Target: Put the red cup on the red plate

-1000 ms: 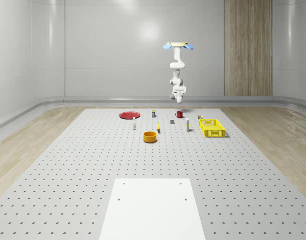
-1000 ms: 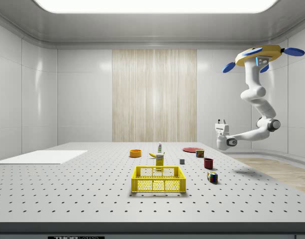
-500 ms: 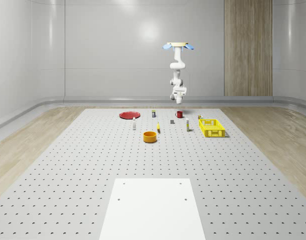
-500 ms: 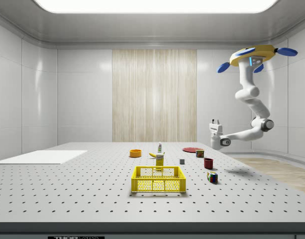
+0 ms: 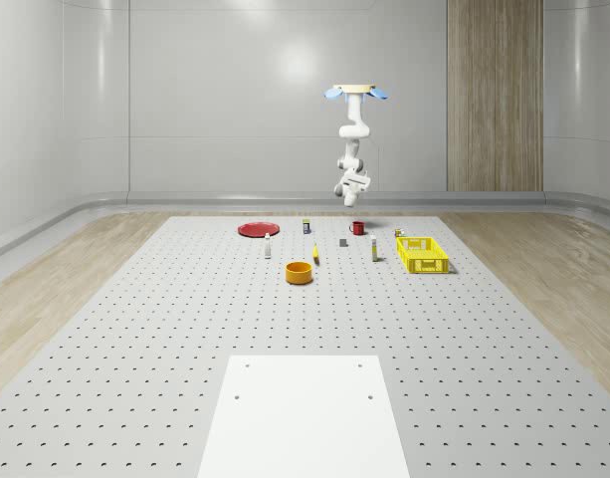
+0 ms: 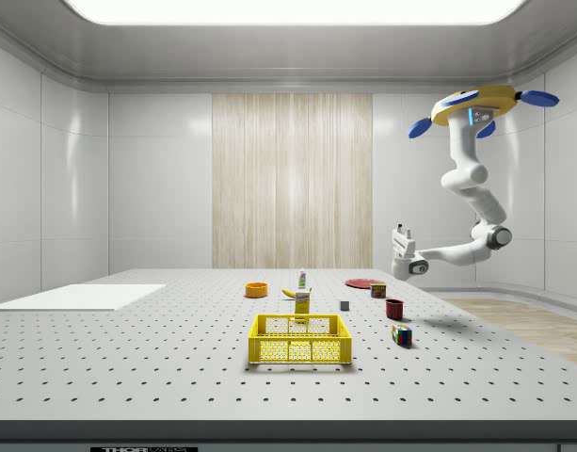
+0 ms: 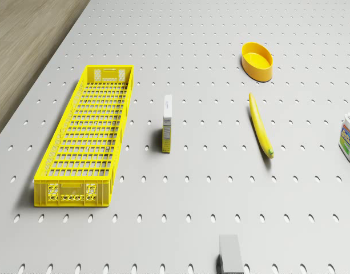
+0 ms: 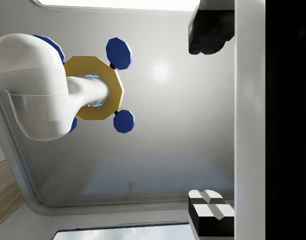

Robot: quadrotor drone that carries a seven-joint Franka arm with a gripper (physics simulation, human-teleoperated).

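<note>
1. Whole-scene view: the drone [image 5: 356, 92] hovers high above the red cup [image 5: 356, 228]. The cup stands on the worktop [image 5: 185, 329], well apart from the red plate [image 5: 257, 229].
2. Side view: the gripper [image 6: 400, 231] points upward, above the red cup [image 6: 394, 309] and apart from it.
3. Drone view: a yellow crate [image 7: 86, 134] and a banana [image 7: 260, 125] lie on the worktop.
4. Wrist view: the gripper [image 8: 209, 127] fingers [image 8: 210, 27] are spread wide and hold nothing.

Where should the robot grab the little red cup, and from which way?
Probably by its rim, coming straight down: the red cup stands upright with its mouth open upward, and nothing touches it. The gripper hangs above it, pointing upward, so it must turn over first.
</note>
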